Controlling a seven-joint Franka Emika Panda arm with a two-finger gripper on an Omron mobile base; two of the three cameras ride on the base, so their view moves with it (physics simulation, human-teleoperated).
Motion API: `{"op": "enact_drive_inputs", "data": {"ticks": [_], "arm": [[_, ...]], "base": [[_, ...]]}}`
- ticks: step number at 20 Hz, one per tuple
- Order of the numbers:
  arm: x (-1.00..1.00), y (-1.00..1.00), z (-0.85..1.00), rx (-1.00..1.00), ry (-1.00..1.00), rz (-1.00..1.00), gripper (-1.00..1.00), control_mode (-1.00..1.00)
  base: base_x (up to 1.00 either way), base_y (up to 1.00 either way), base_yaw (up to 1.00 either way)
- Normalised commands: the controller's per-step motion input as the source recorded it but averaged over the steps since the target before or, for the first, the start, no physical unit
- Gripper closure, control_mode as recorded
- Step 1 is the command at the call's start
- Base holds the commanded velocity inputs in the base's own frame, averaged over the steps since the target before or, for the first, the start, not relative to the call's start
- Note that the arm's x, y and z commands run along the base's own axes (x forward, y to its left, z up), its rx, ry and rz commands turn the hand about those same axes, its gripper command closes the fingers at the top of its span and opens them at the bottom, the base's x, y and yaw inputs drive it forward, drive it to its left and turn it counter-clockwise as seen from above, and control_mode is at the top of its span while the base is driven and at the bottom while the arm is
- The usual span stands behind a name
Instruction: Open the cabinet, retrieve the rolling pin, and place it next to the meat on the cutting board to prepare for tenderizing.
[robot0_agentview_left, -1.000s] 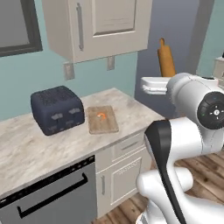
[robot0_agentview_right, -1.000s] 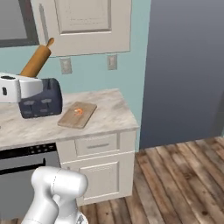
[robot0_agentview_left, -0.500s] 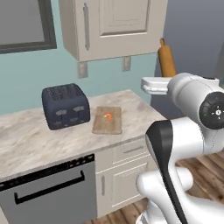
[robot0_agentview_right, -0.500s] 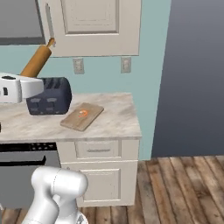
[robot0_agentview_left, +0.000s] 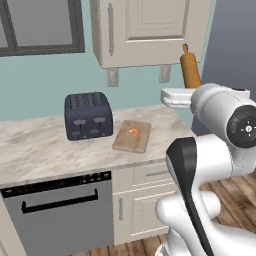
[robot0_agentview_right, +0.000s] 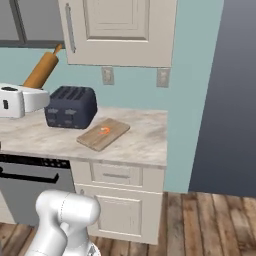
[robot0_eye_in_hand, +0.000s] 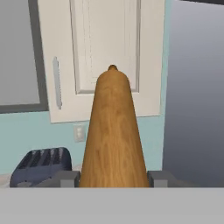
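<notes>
The gripper (robot0_eye_in_hand: 113, 178) is clamped on the rolling pin (robot0_agentview_left: 190, 67), held up in the air and pointing toward the cabinet (robot0_agentview_right: 120, 31), whose doors are closed. On the counter (robot0_agentview_right: 140, 142) below, the cutting board (robot0_agentview_left: 132, 136) lies just right of the toaster (robot0_agentview_left: 88, 115) and carries the meat (robot0_agentview_left: 133, 132); the rolling pin is well apart from it, on the near right.

Rolling pin (robot0_eye_in_hand: 113, 131) held aloft — cutting board (robot0_agentview_left: 132, 136) bears meat (robot0_agentview_left: 133, 132).
</notes>
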Motion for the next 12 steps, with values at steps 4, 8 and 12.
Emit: {"op": "enact_drive_inputs", "data": {"ticks": [4, 8, 12], "arm": [[0.0, 0.0, 0.0, 0.0, 0.0, 0.0, 1.0, 1.0], [0.0, 0.0, 0.0, 0.0, 0.0, 0.0, 1.0, 1.0], [0.0, 0.0, 0.0, 0.0, 0.0, 0.0, 1.0, 1.0]], "base": [[0.34, -0.45, 0.34], [0.41, -0.41, 0.31], [0.48, -0.42, 0.3]]}}
